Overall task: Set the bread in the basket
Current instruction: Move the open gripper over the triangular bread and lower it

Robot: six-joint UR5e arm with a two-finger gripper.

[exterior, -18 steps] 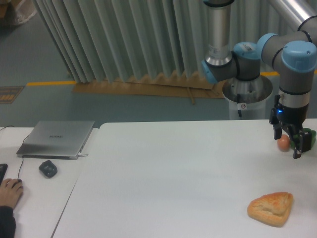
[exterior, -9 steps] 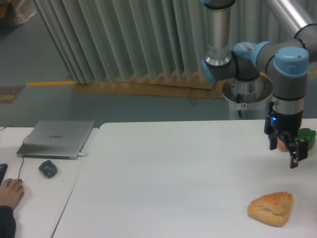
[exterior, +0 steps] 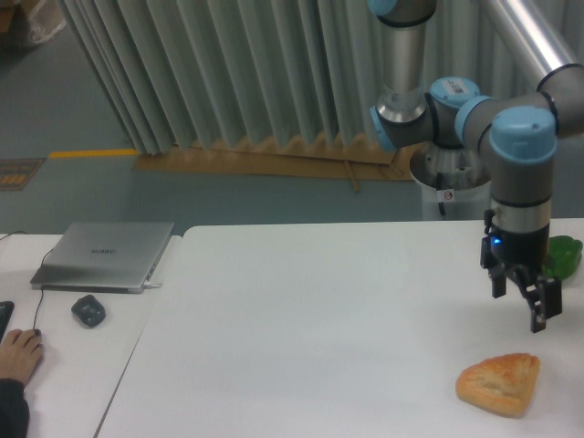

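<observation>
White table (exterior: 319, 328): bread (exterior: 500, 384) lies below the open tool (exterior: 519, 308).

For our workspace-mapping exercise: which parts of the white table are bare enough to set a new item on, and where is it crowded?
The white table is bare from its left edge, beside the laptop and mouse on the neighbouring desk, across to the bread. It is crowded at the right, where the gripper hangs above the bread, a green object behind it.

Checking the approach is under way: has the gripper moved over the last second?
Yes. The gripper has shifted left and down, toward the bread, which lies where it did.
</observation>
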